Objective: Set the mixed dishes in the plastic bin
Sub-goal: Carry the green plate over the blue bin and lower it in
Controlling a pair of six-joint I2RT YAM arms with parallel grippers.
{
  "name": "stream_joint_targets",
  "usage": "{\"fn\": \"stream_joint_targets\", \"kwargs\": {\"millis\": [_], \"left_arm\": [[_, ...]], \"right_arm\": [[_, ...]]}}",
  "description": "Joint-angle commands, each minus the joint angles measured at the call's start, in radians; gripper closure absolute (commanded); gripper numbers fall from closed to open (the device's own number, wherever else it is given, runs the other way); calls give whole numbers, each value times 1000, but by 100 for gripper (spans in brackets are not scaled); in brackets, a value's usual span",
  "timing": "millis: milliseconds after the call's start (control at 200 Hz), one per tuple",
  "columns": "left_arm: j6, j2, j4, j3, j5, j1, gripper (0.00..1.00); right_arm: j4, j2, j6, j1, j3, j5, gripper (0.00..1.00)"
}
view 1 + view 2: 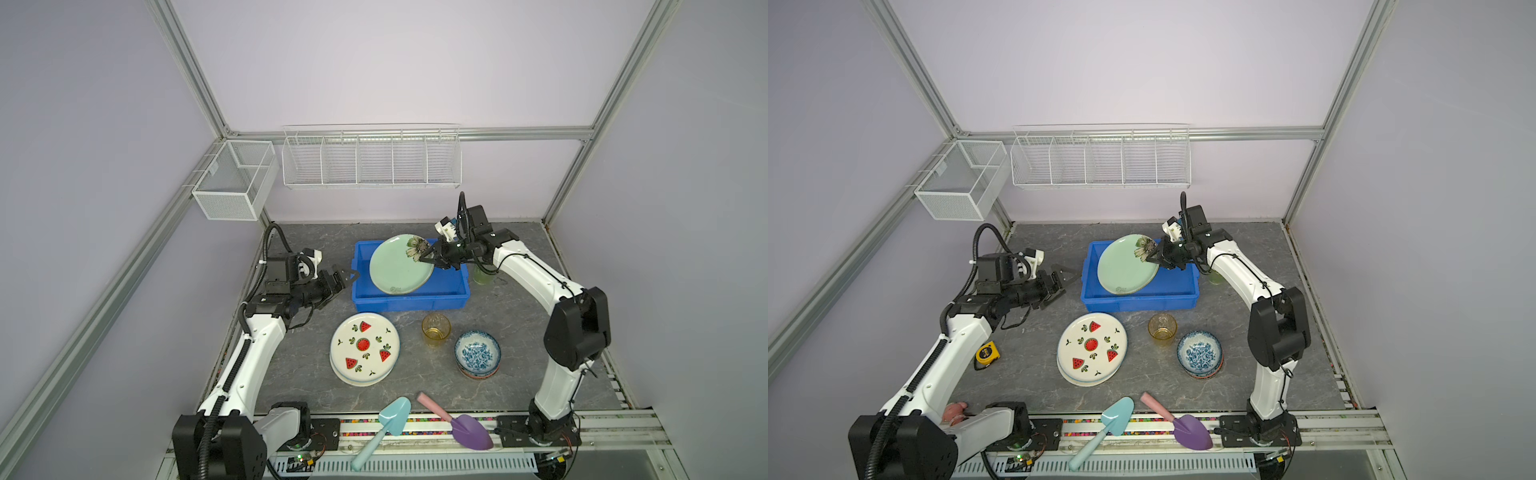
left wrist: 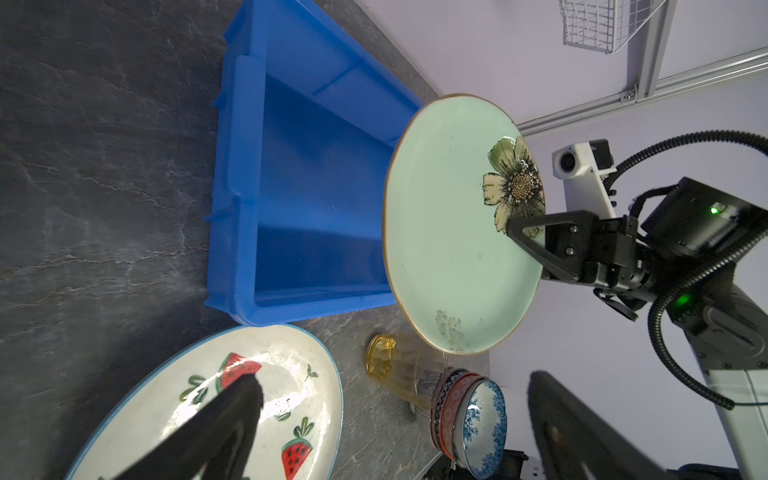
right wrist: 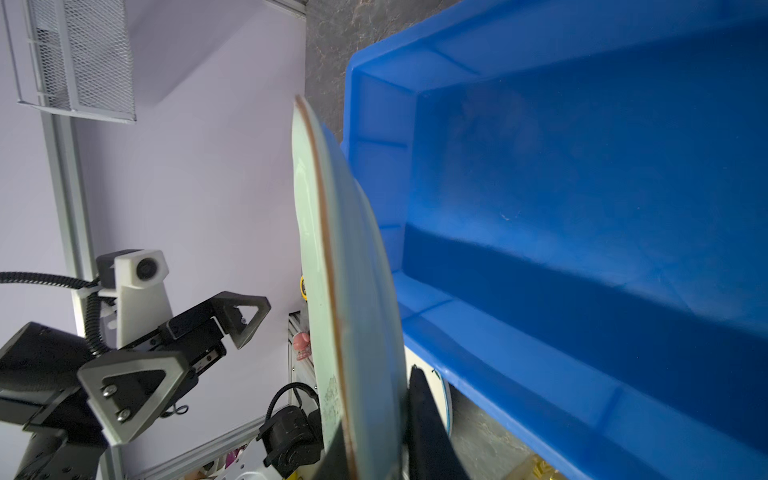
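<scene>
My right gripper (image 1: pixel 428 255) is shut on the flowered rim of a pale green floral plate (image 1: pixel 399 266), holding it tilted above the blue plastic bin (image 1: pixel 411 298). In the right wrist view the plate (image 3: pixel 349 270) stands edge-on between the fingers, with the bin's bare inside (image 3: pixel 582 208) beside it. My left gripper (image 1: pixel 344 282) hangs open just left of the bin, holding nothing. In front of the bin lie a watermelon-print plate (image 1: pixel 365 347) stacked on another plate, an amber tumbler (image 1: pixel 436 329) and stacked bowls topped by a blue-white bowl (image 1: pixel 477 353). A green tumbler (image 1: pixel 482 276) stands partly hidden behind the right arm.
A teal shovel (image 1: pixel 384 428) and a purple shovel (image 1: pixel 461 424) lie at the front edge. A yellow tape measure (image 1: pixel 987 353) sits beside the left arm. White wire baskets (image 1: pixel 372 160) hang on the back wall, and another (image 1: pixel 232 178) on the left frame.
</scene>
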Motion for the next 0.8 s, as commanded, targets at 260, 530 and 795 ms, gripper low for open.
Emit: {"fn": "stream_joint_targets", "kwargs": {"millis": [260,530,795], "left_arm": [[59,-14,-84,32,-54,3,0],[73,-26,-112,32,-68,3,0],[67,-39,-109,14,-73,3,0]], "right_arm": [[141,140,23,-19,105,-15,93],[144,246,37,-23,176,1,93],[176,295,62,-25,176,1,93]]}}
